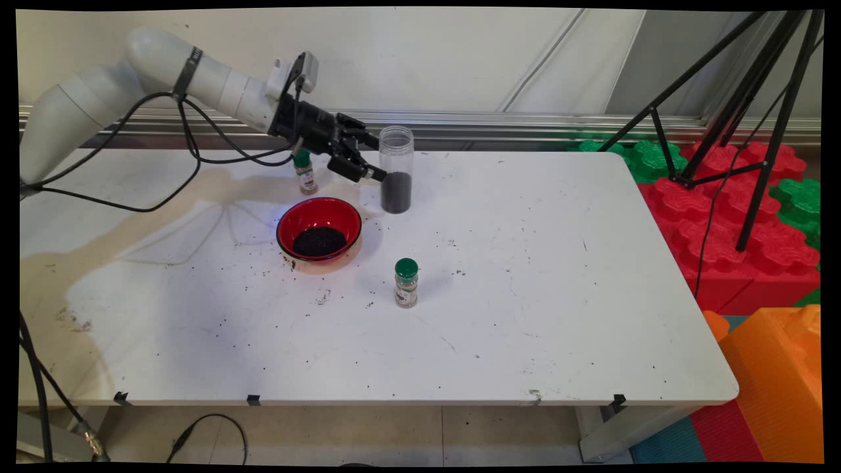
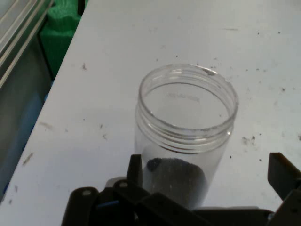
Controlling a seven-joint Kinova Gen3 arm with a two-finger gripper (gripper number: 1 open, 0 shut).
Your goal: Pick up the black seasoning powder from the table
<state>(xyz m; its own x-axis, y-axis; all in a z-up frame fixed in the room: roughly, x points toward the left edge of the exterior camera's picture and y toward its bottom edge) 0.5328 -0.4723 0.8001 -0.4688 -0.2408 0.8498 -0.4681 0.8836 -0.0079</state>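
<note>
— Clear plastic, that's what catches the eye: a tall open jar [image 1: 396,169] standing upright near the far edge of the white desk [image 1: 525,315], its bottom part filled with dark granules.

— And the black pincer [image 1: 372,165] is right on it, reaching in from the left at jar height.

— Is it gripping?

— Not pinching, as far as the hand view goes. One finger [image 2: 135,170] sits right by the jar [image 2: 186,136] wall on one side, the other [image 2: 283,175] stands well apart on the other — the fingers are spread, with the jar between them. Whether the near finger actually touches the plastic, I cannot tell.

— What's around it?

— Just in front and to the left, a red bowl [image 1: 319,228] with a black rim, a heap of the same dark granules inside. Behind the bowl, under the arm, a small spice bottle with a green cap [image 1: 305,171]. A second green-capped bottle [image 1: 406,282] stands alone nearer the desk's middle — upright, well apart from the jar.

— Dark specks [image 1: 309,269] scattered over the desk too, thickest around the bowl.
</note>
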